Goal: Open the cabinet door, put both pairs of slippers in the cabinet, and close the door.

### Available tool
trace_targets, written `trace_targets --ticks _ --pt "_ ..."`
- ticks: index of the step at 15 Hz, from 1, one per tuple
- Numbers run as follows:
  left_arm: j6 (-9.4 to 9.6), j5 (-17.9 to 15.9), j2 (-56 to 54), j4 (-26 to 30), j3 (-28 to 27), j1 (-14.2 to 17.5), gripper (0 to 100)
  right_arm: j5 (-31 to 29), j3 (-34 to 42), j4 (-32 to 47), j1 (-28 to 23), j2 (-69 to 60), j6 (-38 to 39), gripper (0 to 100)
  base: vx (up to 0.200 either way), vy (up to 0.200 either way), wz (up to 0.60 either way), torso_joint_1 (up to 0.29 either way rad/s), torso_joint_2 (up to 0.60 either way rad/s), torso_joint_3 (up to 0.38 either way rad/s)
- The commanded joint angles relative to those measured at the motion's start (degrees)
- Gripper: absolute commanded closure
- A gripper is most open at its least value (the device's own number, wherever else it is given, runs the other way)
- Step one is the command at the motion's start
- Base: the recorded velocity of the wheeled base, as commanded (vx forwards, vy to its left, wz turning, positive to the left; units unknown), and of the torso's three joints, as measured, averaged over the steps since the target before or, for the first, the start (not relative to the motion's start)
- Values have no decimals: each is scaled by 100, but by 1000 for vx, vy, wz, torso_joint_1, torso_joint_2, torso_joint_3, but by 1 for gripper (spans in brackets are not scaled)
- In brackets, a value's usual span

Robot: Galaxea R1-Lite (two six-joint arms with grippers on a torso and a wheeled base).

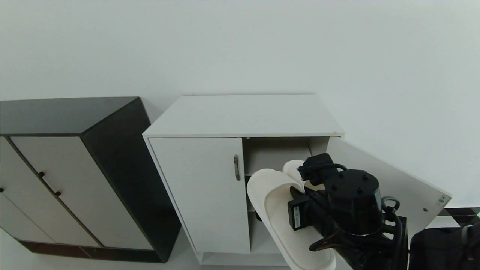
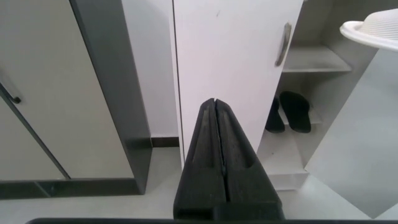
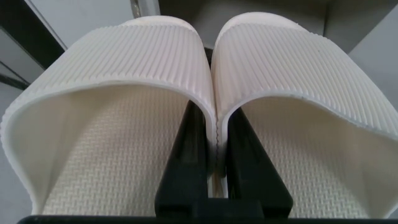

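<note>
Right wrist view: right jaws pinch white slippers (image 3: 134,87) by inner rims, likely light bendy foam, facing cabinet (image 1: 243,114); left jaws closed, empty.

The slippers (image 3: 118,68) are cream-white, straps ribbed, insoles zigzag-textured. A black pair (image 2: 288,112) sits in the white cabinet (image 1: 198,187); the neighbouring cabinet (image 1: 120,157) is black with beige doors

Soft, even light fills the scene, and the plain white wall (image 1: 240,45) shows no glare. Shade gathers inside the white wooden cabinet (image 1: 243,114), toward four o'clock. The glossy black-sided cabinet (image 1: 56,116), at nine o'clock, carries a dull sheen.
</note>
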Motion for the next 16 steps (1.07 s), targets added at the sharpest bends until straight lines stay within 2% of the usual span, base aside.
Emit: trace_targets --ticks 1,9,16 --pt "-1 -2 -1 0 0 9 100 0 3 -2 13 12 2 100 0 0 0 -207 520 305" --pt "-1 -2 -1 0 0 0 100 0 38 -37 13 56 -7 100 0 0 0 -187 500 321" --pt "-1 -2 -1 0 0 0 100 0 56 -46 13 56 -7 100 0 0 0 -127 461 333"
